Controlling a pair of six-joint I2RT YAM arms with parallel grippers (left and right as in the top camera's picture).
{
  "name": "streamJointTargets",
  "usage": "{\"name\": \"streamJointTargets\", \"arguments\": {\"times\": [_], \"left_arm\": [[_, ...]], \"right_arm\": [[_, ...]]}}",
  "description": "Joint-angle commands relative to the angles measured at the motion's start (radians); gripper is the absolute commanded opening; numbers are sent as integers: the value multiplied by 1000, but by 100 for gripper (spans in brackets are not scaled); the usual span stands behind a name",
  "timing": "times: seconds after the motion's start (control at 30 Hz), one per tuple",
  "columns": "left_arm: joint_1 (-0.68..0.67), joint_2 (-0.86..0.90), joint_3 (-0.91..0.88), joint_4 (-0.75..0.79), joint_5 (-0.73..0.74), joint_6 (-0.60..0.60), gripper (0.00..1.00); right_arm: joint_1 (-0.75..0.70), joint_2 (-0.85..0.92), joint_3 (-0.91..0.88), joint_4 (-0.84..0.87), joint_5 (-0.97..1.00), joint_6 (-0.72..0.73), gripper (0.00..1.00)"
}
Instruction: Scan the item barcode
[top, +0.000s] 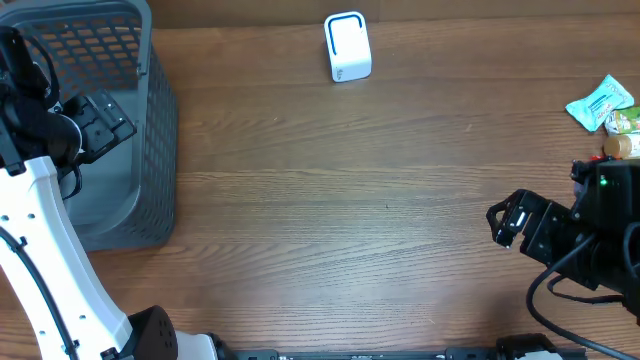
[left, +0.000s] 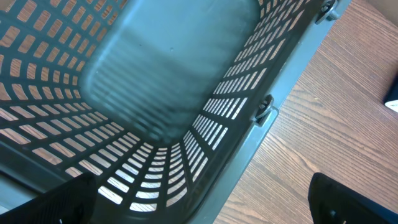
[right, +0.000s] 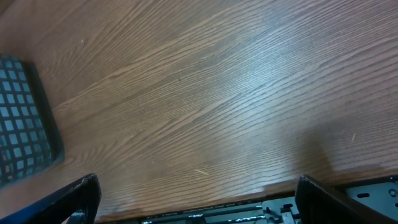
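The left gripper (top: 104, 124) hangs with jaws spread wide and nothing between them, over the grey slotted plastic basket (top: 160, 130) at nine o'clock. The right gripper (top: 508, 222), likewise spread and empty, sits at four o'clock above the brown wooden table (top: 330, 200). The white box-shaped barcode scanner (top: 347, 46) stands at twelve o'clock. The crinkled teal packet (top: 600, 102) lies at two o'clock, touching small goods (top: 624, 122) too cropped to identify.

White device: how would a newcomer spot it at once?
From the grey mesh basket at the left of the table, follow the far edge rightward. Near its middle stands the white device, alone. It is a rounded box with a blue outline, unlike the green packets at the right edge.
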Motion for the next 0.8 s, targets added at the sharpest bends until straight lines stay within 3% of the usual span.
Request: {"name": "streamJointTargets", "arguments": {"times": [0.0, 0.47, 0.77], "left_arm": [[-2, 3, 6, -2, -13, 19, 100], [-2, 3, 6, -2, -13, 19, 100], [-2, 3, 6, -1, -12, 19, 100]], "right_arm": [[6, -6, -5, 6, 29, -15, 100], [7, -29, -31, 71, 43, -87, 100], [7, -298, -364, 382, 43, -195, 100]]}}
